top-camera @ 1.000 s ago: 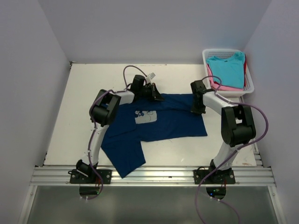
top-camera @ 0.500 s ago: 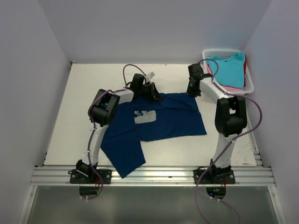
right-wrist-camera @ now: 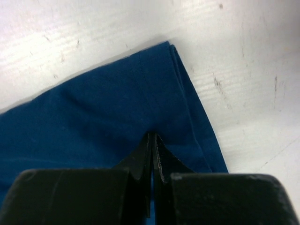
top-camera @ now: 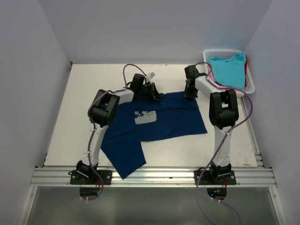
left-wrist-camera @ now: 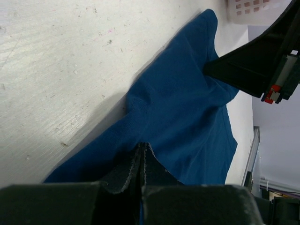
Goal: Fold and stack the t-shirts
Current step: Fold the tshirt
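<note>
A navy blue t-shirt (top-camera: pixel 159 123) with a pale Mickey print (top-camera: pixel 145 116) lies spread on the white table, one part hanging toward the near left. My left gripper (top-camera: pixel 157 96) is shut on its far edge near the middle; the wrist view shows the jaws pinched on blue cloth (left-wrist-camera: pixel 178 117). My right gripper (top-camera: pixel 189 93) rests shut on the shirt's far right corner, seen in its wrist view as blue cloth (right-wrist-camera: pixel 103 117) lying flat under the closed jaws. A turquoise t-shirt (top-camera: pixel 228 69) lies on top of pink and red ones in the basket.
The white lattice basket (top-camera: pixel 249 87) stands at the far right corner against the wall. Grey walls close in the table on three sides. A metal rail (top-camera: pixel 150 176) runs along the near edge. Bare table (top-camera: pixel 93 84) lies to the far left.
My right gripper has moved from the shirt's right middle toward the far edge. The left gripper has stayed put.
</note>
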Motion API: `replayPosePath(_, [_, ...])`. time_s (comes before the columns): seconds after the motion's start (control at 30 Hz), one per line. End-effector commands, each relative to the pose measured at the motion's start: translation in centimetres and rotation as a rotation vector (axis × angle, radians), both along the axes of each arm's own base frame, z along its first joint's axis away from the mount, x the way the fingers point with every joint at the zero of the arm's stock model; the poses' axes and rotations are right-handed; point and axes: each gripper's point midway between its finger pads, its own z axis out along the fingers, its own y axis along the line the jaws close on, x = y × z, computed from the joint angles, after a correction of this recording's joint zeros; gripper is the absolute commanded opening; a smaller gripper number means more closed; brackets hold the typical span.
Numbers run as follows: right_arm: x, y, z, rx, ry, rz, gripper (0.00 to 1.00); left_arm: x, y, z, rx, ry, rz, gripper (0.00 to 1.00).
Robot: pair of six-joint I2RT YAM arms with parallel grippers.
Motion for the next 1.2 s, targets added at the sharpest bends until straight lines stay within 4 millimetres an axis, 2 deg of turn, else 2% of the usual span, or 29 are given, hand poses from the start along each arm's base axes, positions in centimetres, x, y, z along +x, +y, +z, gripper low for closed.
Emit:
replayPosePath(0.0, [1.1,-1.4,-1.0,-0.076,0.024,-0.034,0.0,0.1,2.0,-0.5,0.081,0.0,0.028,0.0])
replayPosePath(0.13, [2.0,-3.2,-1.9,-0.138,0.066,-0.075,0.0,0.2,2.4,0.7,0.092,-0.022,0.026,0.0])
replayPosePath(0.17, [2.4,-3.8,-2.0,-0.143,0.069,-0.088,0.0,0.4,2.6,1.6,0.091,-0.043,0.029,0.01])
replayPosePath(0.23, [3.1,-4.6,-2.0,-0.174,0.077,-0.105,0.0,0.2,3.2,2.1,0.122,-0.047,0.032,0.07])
replayPosePath(0.33, [3.7,-6.0,-1.4,-0.199,0.059,-0.142,0.0,0.8,4.3,4.2,0.143,-0.097,0.058,0.3])
replayPosePath(0.37, [3.5,-6.6,-1.4,-0.206,0.06,-0.156,0.0,1.1,4.9,5.3,0.156,-0.12,0.08,0.42])
replayPosePath(0.4, [3.7,-6.8,-1.1,-0.206,0.042,-0.163,0.0,1.4,5.4,5.8,0.172,-0.142,0.09,0.47])
replayPosePath(0.43, [3.7,-7.2,-1.1,-0.208,0.043,-0.17,0.0,1.2,5.9,6.0,0.2,-0.144,0.099,0.51])
replayPosePath(0.5, [3.6,-7.4,-1.2,-0.207,0.044,-0.171,0.0,2.0,7.6,7.8,0.276,-0.214,0.158,0.56])
replayPosePath(0.53, [3.7,-7.4,-1.3,-0.202,0.043,-0.167,0.0,1.6,8.5,7.6,0.317,-0.214,0.18,0.57])
replayPosePath(0.57, [3.6,-7.2,-1.4,-0.198,0.044,-0.164,0.0,1.8,9.9,9.4,0.36,-0.255,0.238,0.59])
replayPosePath(0.6, [3.8,-7.1,-1.3,-0.191,0.036,-0.161,0.0,1.6,10.8,9.8,0.392,-0.269,0.263,0.59])
replayPosePath(0.63, [3.9,-6.9,-1.3,-0.181,0.032,-0.155,0.0,0.5,11.9,8.8,0.438,-0.244,0.282,0.59])
replayPosePath(0.67, [3.9,-6.9,-1.4,-0.176,0.034,-0.153,0.0,0.3,13.2,10.2,0.473,-0.274,0.336,0.58])
replayPosePath(0.7, [3.9,-6.8,-1.4,-0.172,0.03,-0.153,0.0,-0.2,14.0,9.9,0.499,-0.27,0.354,0.54])
replayPosePath(0.73, [4.0,-6.6,-1.3,-0.167,0.028,-0.143,0.0,-1.3,14.9,8.5,0.536,-0.244,0.361,0.46])
replayPosePath(0.77, [3.9,-6.7,-1.3,-0.164,0.029,-0.142,0.0,-1.7,15.7,8.5,0.56,-0.248,0.382,0.2])
replayPosePath(0.8, [4.0,-6.5,-1.2,-0.157,0.021,-0.138,0.0,-2.6,16.5,7.1,0.586,-0.216,0.382,0.02])
replayPosePath(0.87, [3.8,-6.3,-1.2,-0.144,0.019,-0.129,0.0,-3.1,17.4,6.0,0.589,-0.19,0.396,0.0])
replayPosePath(0.9, [4.0,-6.1,-1.3,-0.135,0.014,-0.125,0.0,-3.8,18.0,4.8,0.596,-0.165,0.397,0.0])
replayPosePath(0.97, [3.7,-6.0,-1.4,-0.123,0.019,-0.121,0.0,-3.5,18.8,4.3,0.576,-0.16,0.435,0.0])
replayPosePath(1.17, [3.5,-5.7,-1.5,-0.114,0.022,-0.11,0.0,-3.2,21.9,0.5,0.602,-0.052,0.501,0.0])
